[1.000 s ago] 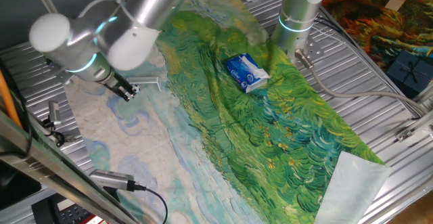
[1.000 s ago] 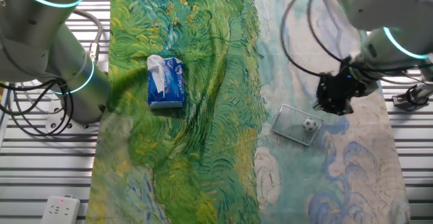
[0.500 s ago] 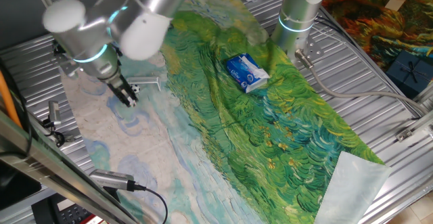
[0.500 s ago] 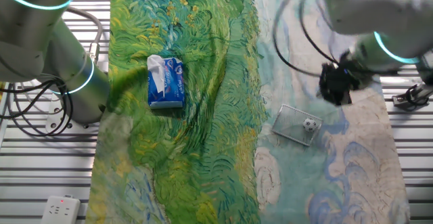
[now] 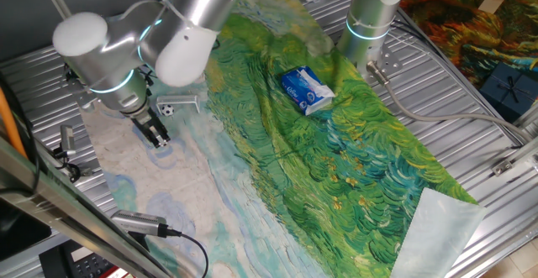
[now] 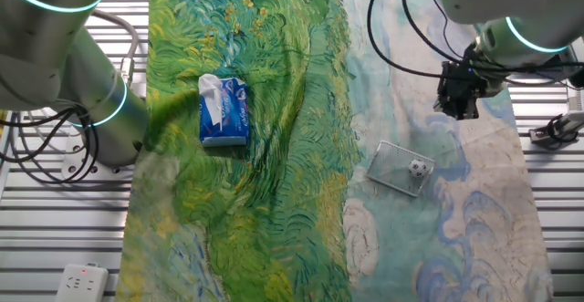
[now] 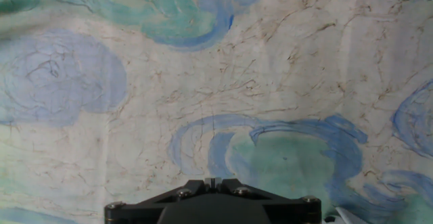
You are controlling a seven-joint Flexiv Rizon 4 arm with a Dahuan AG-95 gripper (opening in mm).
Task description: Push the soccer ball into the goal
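Note:
The soccer ball (image 6: 418,167) is a tiny white ball with black patches, and it lies within the right part of the goal's outline. The goal (image 6: 394,167) is a low whitish-grey frame on the pale part of the cloth. In the one fixed view the goal (image 5: 183,102) shows beside the arm, with the ball (image 5: 167,108) at its left end. My gripper (image 6: 460,109) is shut and empty, and it hovers above the cloth apart from the goal. It also shows in the one fixed view (image 5: 158,137). In the hand view the gripper (image 7: 211,181) is over bare cloth, with a bit of the white goal showing at the bottom right edge.
A blue-and-white packet (image 6: 223,110) lies on the green part of the cloth. A second arm's base (image 6: 87,92) stands at the left. A metal clamp (image 6: 552,130) sits at the table's right edge. Cables run along the slatted metal table (image 5: 471,152).
My gripper has moved away from the ball and goal across the pale cloth, staying shut. The ball has stayed inside the goal's outline.

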